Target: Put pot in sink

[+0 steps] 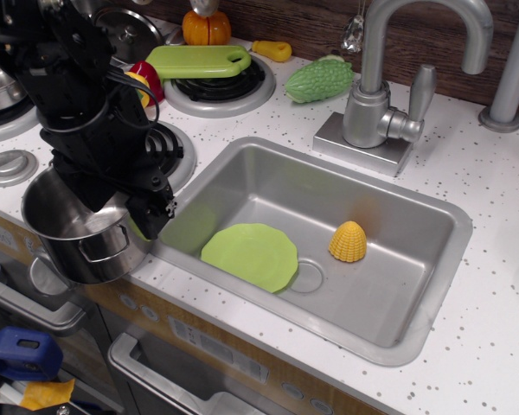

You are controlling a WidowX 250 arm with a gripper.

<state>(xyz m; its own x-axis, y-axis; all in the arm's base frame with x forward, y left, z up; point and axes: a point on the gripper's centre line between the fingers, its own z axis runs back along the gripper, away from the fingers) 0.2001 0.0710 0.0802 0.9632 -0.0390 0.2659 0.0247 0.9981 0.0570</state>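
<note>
Tall shiny stainless steel pot sits at the counter's front edge, left of the sink; rigid, slick, thin-walled, probably light, so the rim grips better than the small loop handle. Black gripper reaches into its mouth, wide open, not clamped on the rim; fingers partly hidden. Rectangular steel sink holds a flat green plate and ridged yellow corn.

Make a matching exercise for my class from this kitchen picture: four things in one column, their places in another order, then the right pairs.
Things:
1. pot
2. green plate
3. yellow corn
4. green cutting board

Places:
A. on the round burner at the back
B. in the sink, right of the drain
C. at the counter's front left edge, under the claw
D. on the sink floor, left of the drain

Pairs: 1-C, 2-D, 3-B, 4-A
</note>
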